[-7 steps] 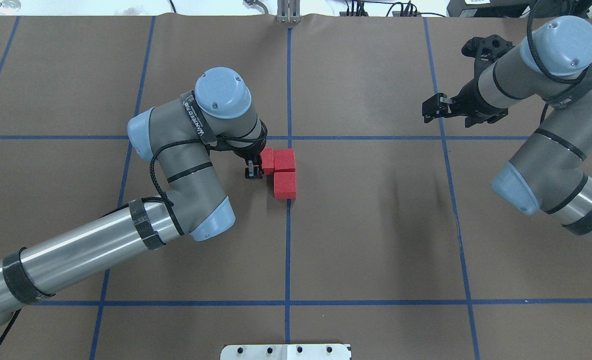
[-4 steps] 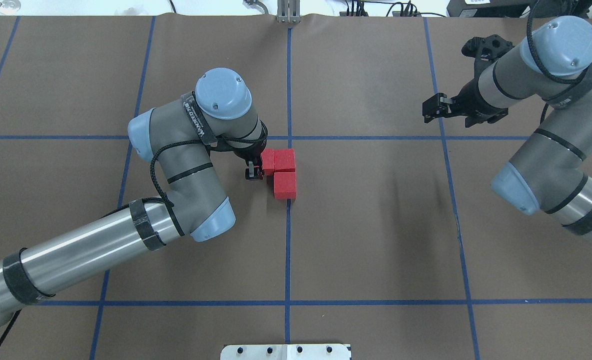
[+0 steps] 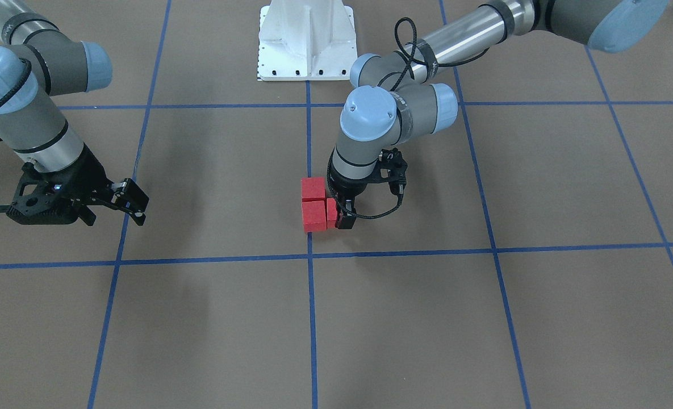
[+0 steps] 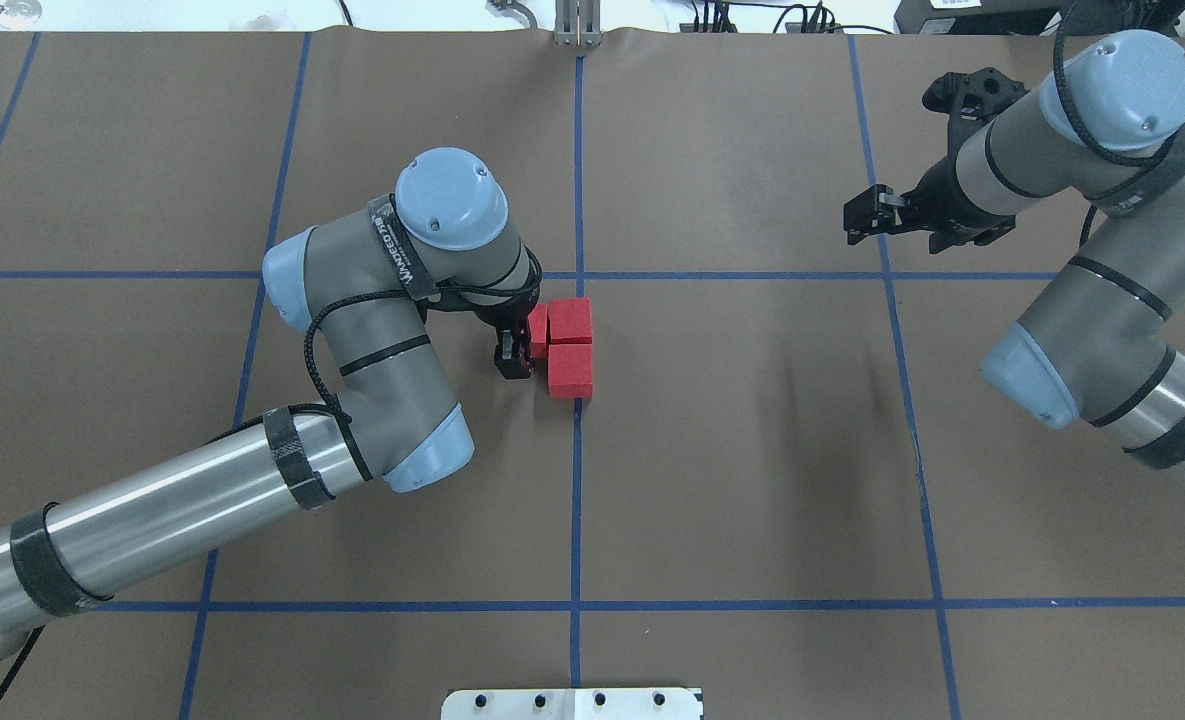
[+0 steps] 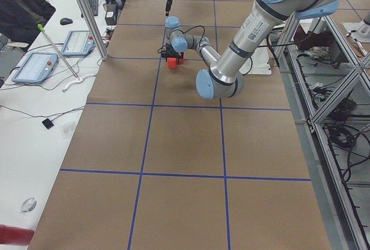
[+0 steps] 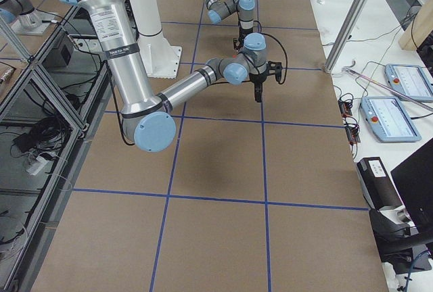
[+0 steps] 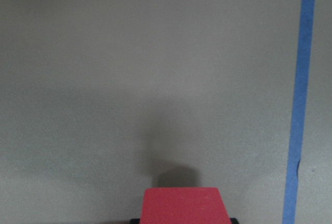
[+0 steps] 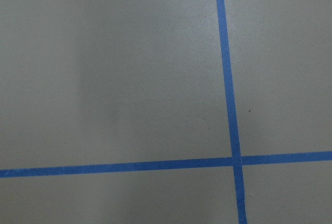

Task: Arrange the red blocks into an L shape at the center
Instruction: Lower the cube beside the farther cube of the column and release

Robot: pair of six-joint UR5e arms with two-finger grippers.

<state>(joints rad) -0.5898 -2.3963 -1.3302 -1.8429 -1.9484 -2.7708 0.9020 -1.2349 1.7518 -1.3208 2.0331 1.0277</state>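
Left claw (image 4: 524, 342): opening around red block (image 4: 539, 328), touching two more red blocks (image 4: 570, 368).
Right claw (image 4: 860, 222): spread apart, empty.

A robotics lab is indicated by a tape-gridded table (image 4: 752, 480), control tablets (image 5: 34, 66), an aluminium frame (image 5: 87, 13) and loose cables (image 5: 338, 137).

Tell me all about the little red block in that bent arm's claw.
The red block is a small, matte, plain-faced cube. The left gripper is opening around it, letting it go. It is near the table's middle, just left of the central blue line, tight beside the farther of two matching blocks, making an L.
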